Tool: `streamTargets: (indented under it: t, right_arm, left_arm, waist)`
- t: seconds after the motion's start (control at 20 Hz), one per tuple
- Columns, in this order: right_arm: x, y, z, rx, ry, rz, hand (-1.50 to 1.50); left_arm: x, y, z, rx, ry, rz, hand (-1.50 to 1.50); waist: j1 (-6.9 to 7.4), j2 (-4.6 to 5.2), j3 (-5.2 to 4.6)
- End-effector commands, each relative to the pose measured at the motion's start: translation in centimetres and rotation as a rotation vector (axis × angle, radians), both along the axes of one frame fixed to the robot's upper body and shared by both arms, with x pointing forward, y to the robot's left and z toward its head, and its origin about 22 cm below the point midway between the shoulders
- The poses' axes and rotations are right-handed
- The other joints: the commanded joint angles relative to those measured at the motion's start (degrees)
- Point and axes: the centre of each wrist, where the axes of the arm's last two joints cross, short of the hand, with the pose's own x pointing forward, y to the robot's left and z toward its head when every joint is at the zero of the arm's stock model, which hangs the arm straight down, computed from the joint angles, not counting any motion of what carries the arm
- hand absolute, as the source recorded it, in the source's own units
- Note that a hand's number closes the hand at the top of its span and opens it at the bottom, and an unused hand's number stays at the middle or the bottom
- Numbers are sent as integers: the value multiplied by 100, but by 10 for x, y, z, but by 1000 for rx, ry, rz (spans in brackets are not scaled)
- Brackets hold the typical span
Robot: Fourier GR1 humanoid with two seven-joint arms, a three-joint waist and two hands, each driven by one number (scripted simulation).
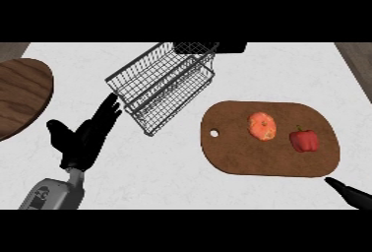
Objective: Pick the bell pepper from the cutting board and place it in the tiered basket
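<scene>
A red bell pepper (304,140) lies on the right part of a brown oval cutting board (247,157). To the pepper's left on the same board sits an orange tomato-like fruit (262,126). The wire tiered basket (163,83) stands at the upper middle, to the board's upper left. My left hand (85,135) is open, fingers straight, just left of the basket. Only a fingertip of my right hand (349,193) shows at the lower right, just off the board's lower right edge and below the pepper.
A round wooden board (22,93) fills the left edge of the white counter. A dark object (231,47) sits behind the basket at the top.
</scene>
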Motion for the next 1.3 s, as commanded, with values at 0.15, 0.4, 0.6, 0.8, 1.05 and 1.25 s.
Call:
streamTargets:
  t: [0.15,0.4,0.6,0.8,1.05,1.25]
  right_arm:
    - [-39,-12,45,-355,223,-186,-150]
    - [-44,16,96,-491,346,-276,-150]
    - [-56,63,122,-470,454,-291,-150]
    - [-56,107,142,-451,525,-280,-150]
    - [-21,134,126,-536,646,-363,-150]
    - [-3,162,115,-589,717,-393,-150]
  left_arm:
    - [-7,-8,-4,-2,4,-7,0]
    - [5,-10,15,3,1,-17,0]
    - [3,-16,8,-6,7,-18,0]
    - [5,-9,5,11,13,-25,0]
    - [12,-9,17,13,3,-58,0]
    - [3,-5,1,2,5,-42,0]
  waist:
    - [23,-5,-28]
    - [47,15,-48]
    - [117,27,-29]
    - [202,36,-21]
    - [273,43,-7]
    - [229,31,-2]
